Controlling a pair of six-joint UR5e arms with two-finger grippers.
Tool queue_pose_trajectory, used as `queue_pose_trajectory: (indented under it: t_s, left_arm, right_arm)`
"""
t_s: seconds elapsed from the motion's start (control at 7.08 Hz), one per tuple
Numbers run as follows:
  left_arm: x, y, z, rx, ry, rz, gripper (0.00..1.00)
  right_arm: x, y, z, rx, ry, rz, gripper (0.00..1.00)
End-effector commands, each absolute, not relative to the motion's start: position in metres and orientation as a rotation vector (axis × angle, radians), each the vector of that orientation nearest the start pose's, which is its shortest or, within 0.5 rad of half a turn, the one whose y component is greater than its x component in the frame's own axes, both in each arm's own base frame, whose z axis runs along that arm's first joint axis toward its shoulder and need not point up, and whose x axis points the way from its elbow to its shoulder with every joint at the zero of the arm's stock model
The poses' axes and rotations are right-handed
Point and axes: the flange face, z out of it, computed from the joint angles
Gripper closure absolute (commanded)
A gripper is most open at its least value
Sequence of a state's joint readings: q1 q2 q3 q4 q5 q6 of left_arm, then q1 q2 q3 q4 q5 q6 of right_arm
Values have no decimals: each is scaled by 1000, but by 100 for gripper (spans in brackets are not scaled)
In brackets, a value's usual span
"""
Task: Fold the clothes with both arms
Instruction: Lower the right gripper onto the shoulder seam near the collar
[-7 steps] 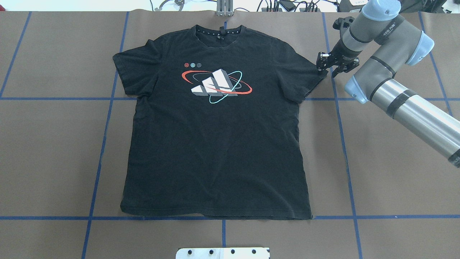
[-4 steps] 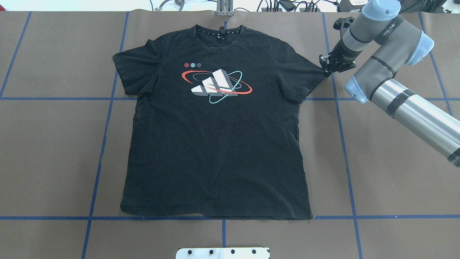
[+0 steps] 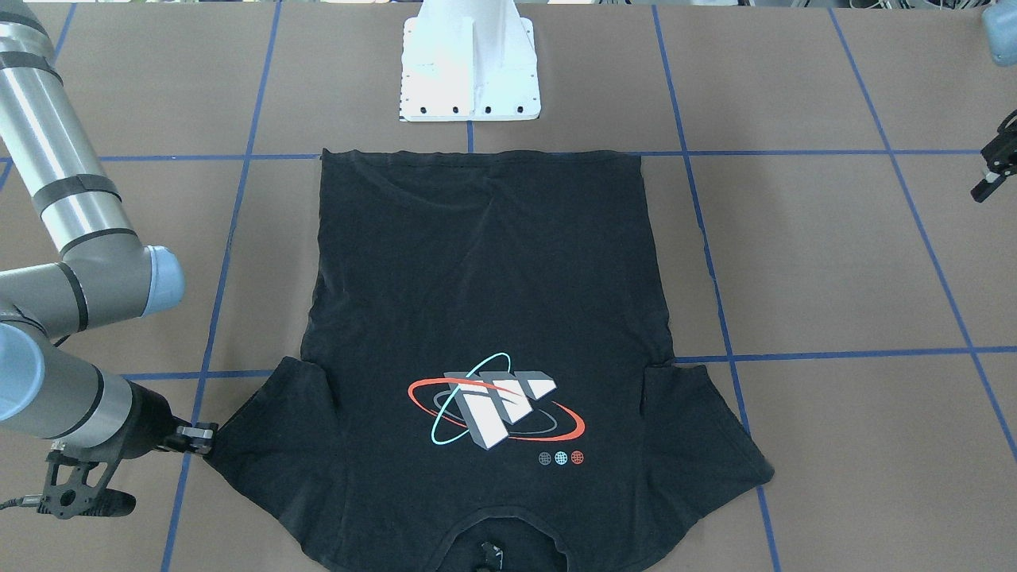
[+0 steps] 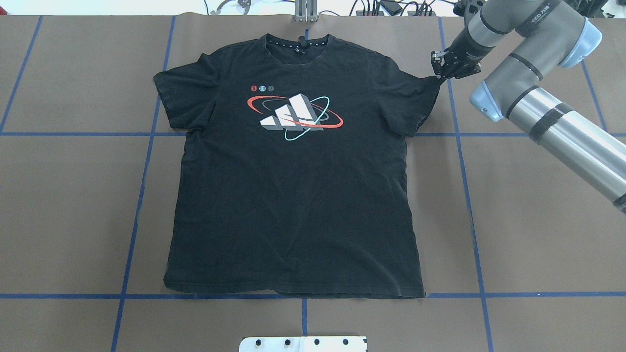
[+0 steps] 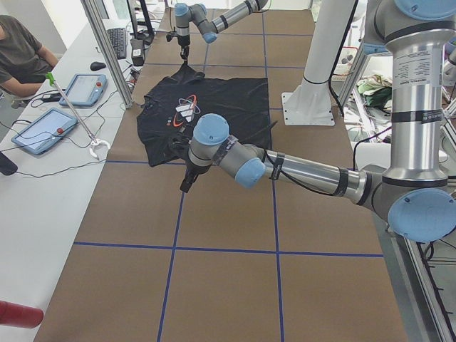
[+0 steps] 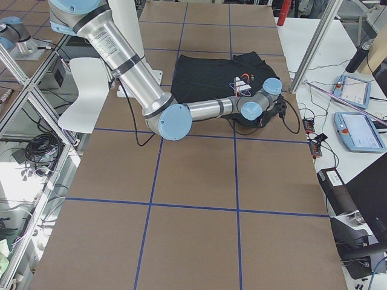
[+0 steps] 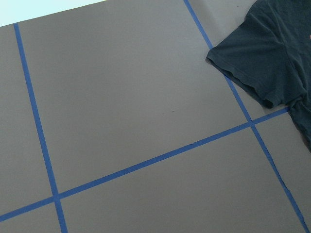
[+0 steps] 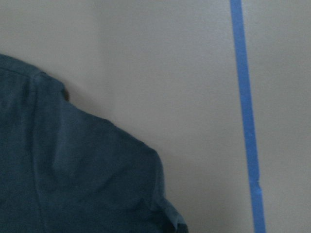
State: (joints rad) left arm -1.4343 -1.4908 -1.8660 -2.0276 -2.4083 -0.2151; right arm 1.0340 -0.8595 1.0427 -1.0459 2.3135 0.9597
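Across the middle of the overhead view, the black T-shirt [image 4: 293, 195] lies flat and face up on the brown desk [image 4: 538, 244]. Its collar is toward the top edge, its hem lies along the lower blue tape line [image 4: 73, 296], and the red, cyan and white chest graphic [image 4: 293, 116] sits just above centre. At the shirt's upper right, the right tool [image 4: 441, 73] is clamped on the tip of one sleeve [image 4: 420, 102], and the cloth there is drawn into a raised point toward the fingers while the remainder of the shirt lies flat. In the front-facing view the same grip shows at lower left, with the white pedestal base [image 3: 469, 63] at top centre. The left tool [image 3: 985, 187] shows only at that view's right edge, above bare desk and well apart from the shirt; whether it is open or closed cannot be told. The left wrist view has the other sleeve [image 7: 262, 63] in its upper right corner.
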Motion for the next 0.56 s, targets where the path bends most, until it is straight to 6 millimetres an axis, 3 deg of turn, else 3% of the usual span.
queue_pose_trajectory:
  t_s: [0.0, 0.28, 0.42]
  left_arm:
    - [5, -473, 491, 509, 905, 223, 0]
    - [5, -473, 491, 525, 907, 228, 0]
    - [5, -474, 492, 521, 908, 224, 0]
  right_arm:
    - [-399, -701, 326, -34, -1035, 187, 100]
    - [-450, -716, 301, -20, -977, 257, 100]
    - [-461, -726, 292, -28, -962, 262, 100]
